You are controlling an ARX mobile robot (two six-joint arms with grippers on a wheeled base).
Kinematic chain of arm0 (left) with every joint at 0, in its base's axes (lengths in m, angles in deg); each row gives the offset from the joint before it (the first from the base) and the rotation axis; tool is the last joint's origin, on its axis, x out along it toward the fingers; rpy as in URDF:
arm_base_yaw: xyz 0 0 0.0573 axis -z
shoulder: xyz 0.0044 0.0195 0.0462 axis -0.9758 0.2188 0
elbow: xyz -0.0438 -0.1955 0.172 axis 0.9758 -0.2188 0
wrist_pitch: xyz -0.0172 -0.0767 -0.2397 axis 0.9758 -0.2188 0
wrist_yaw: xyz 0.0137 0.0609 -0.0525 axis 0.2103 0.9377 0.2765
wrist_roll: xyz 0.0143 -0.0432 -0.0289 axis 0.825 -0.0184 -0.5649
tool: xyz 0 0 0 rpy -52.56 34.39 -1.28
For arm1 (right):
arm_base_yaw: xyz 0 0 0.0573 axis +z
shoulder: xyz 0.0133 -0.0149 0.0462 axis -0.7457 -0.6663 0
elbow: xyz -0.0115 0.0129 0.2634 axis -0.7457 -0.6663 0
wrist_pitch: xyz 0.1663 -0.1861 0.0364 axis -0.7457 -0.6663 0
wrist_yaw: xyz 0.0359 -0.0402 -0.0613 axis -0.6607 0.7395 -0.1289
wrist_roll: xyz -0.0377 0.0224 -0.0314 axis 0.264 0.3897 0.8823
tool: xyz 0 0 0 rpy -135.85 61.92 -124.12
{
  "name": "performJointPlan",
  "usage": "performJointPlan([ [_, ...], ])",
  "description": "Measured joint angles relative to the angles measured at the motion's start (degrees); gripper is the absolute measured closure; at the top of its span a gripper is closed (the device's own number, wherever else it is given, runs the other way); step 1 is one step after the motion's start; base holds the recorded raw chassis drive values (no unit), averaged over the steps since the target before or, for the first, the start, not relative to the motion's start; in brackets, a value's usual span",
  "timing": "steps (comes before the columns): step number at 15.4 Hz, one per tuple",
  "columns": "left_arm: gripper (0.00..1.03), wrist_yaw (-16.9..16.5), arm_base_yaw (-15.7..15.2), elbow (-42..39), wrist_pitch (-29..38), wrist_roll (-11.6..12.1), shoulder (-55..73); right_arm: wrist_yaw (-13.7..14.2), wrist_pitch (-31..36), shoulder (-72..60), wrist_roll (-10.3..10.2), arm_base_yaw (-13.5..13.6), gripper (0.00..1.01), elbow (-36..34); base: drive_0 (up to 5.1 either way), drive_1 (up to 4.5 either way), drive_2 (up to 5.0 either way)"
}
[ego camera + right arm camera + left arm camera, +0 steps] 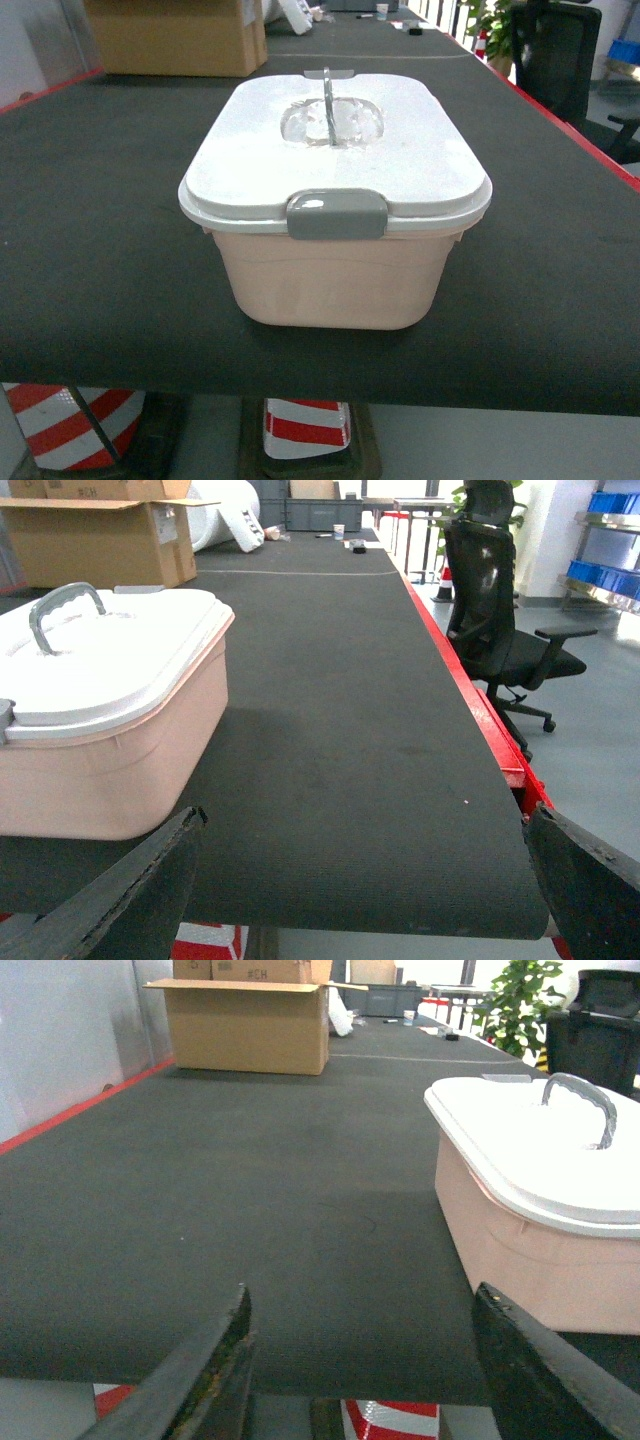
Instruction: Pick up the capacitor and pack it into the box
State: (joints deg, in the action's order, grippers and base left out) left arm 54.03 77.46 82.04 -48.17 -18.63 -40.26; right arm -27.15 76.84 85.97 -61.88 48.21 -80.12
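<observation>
The pale pink box stands near the front edge of the dark table, its white lid on and the grey front latch clipped down; a grey handle stands up on the lid. No capacitor shows in any view. My left gripper is open at the table's front edge, left of the box, with nothing between its fingers. On the box's other side my right gripper is open wide and empty. Neither gripper appears in the head view.
A brown cardboard carton sits at the far left of the table. A black office chair stands beyond the red right table edge. Red-and-white striped barriers are below the front edge. Blue bins sit on shelves far right.
</observation>
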Motion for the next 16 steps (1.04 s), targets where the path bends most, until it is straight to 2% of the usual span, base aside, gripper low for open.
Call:
performJointPlan([
  [3,0.03,0.0,0.0,0.0,0.0,0.0,0.0,0.0,0.0,0.0,0.0,0.0,0.03,0.0,0.0,0.0,0.0],
  [16,0.05,0.0,0.0,0.0,0.0,0.1,0.0,0.0,0.0,0.0,0.0,0.0,0.03,0.0,0.0,0.0,0.0],
])
